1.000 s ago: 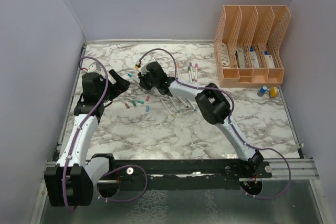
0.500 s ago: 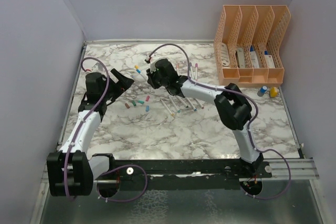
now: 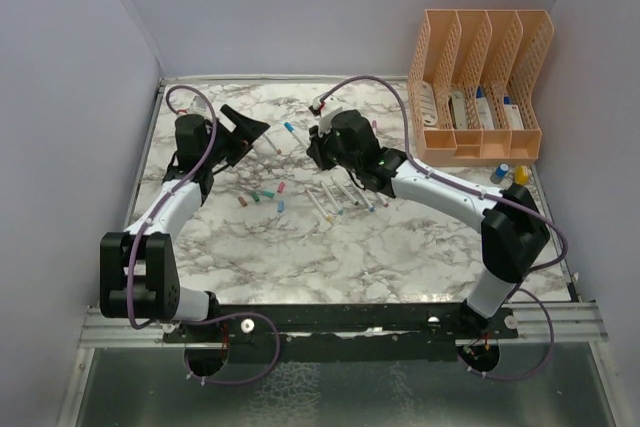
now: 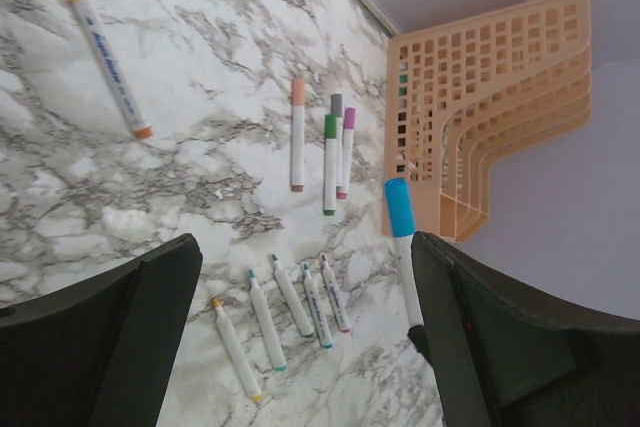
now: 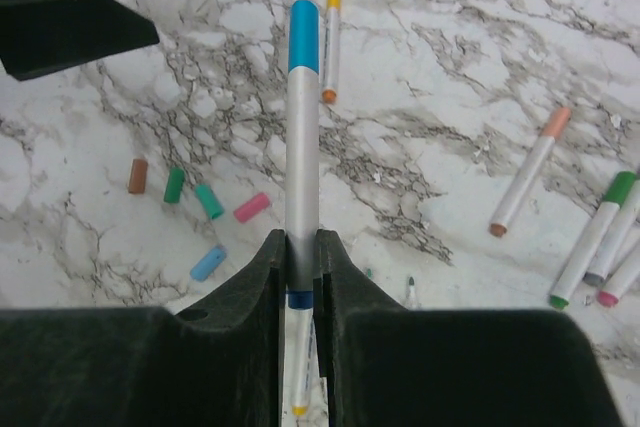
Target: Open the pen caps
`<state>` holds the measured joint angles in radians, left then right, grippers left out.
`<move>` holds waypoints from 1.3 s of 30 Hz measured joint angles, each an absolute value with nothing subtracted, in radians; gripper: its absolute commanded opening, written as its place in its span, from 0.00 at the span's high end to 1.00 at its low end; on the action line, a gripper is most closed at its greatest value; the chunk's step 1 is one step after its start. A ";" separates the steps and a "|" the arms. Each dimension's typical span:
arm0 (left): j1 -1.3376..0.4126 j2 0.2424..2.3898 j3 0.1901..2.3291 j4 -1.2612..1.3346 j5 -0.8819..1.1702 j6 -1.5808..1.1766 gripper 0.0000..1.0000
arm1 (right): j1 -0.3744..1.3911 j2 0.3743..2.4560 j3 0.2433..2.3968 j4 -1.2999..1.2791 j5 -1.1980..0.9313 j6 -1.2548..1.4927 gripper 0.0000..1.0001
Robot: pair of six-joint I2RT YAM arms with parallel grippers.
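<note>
My right gripper (image 5: 302,242) is shut on a white pen (image 5: 302,162) with its blue cap (image 5: 303,37) on, held above the table and pointing at my left gripper. In the top view the right gripper (image 3: 313,139) holds that pen by its white barrel just right of my open, empty left gripper (image 3: 250,125). In the left wrist view the left gripper (image 4: 305,247) stands wide open and the blue cap (image 4: 399,207) is beside its right finger, not between the jaws. Several loose caps (image 5: 208,200) lie on the marble. Several uncapped pens (image 4: 290,295) lie in a row.
A yellow-capped pen (image 4: 100,37) lies alone at the back. Several capped pens (image 4: 329,162) lie side by side near the peach file organiser (image 3: 480,87). Small blue and yellow bottle-like items (image 3: 510,174) stand in front of the organiser.
My right gripper has carried the blue-capped pen to the right and toward the back. My left gripper has moved back and right, staying open beside the pen's cap.
</note>
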<state>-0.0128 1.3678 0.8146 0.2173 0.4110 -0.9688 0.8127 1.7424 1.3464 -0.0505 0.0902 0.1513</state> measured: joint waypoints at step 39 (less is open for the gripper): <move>-0.223 1.552 0.889 0.395 0.443 -1.080 0.62 | 0.813 1.619 1.203 -0.052 0.004 0.175 0.99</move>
